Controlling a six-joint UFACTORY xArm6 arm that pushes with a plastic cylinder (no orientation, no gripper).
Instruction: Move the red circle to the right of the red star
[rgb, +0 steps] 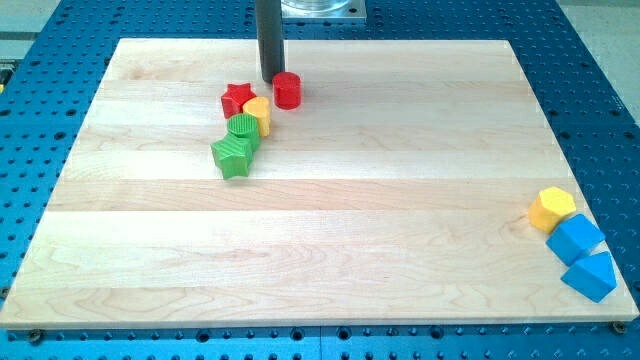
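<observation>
The red circle (288, 90) stands near the view's top, left of centre, on the wooden board (320, 260). The red star (237, 99) lies to its left with a small gap between them. My tip (271, 80) is the lower end of a dark rod that comes down from the view's top. It sits just left of the red circle, touching or nearly touching it, and above and to the right of the red star.
A yellow block (258, 115), a green round block (243, 129) and a green star-like block (233, 156) cluster just below the red star. A yellow hexagon (551, 209) and two blue blocks (576, 238) (590, 275) sit at the board's lower right edge.
</observation>
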